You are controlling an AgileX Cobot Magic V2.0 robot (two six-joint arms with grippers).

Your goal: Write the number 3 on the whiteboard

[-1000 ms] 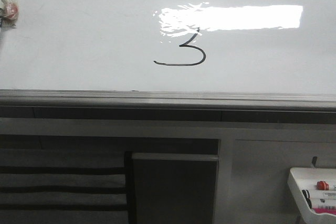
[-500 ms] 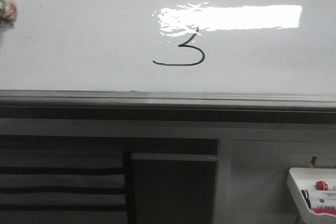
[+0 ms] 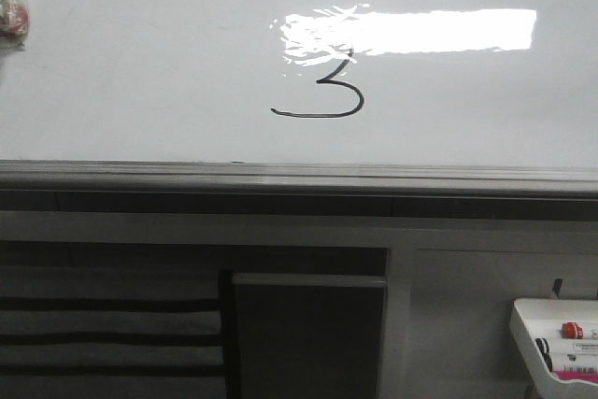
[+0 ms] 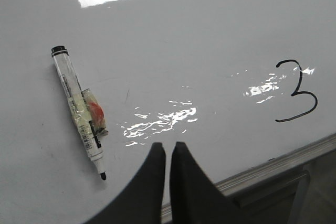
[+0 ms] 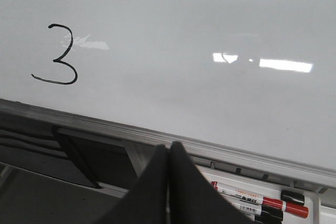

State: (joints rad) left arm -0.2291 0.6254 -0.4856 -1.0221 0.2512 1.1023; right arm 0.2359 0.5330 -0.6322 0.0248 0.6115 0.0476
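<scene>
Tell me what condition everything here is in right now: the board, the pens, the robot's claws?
whiteboard: upright, glossy, bright glare patch.
number 3: fully drawn in black.
stuck-on marker: fixed flat to the board, uncapped, tip bare.
marker tray: holds capped markers.
left gripper: shut, empty.
right gripper: shut, empty.

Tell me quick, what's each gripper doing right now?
Left gripper: fingers closed, holding nothing.
Right gripper: fingers closed, holding nothing.
</scene>
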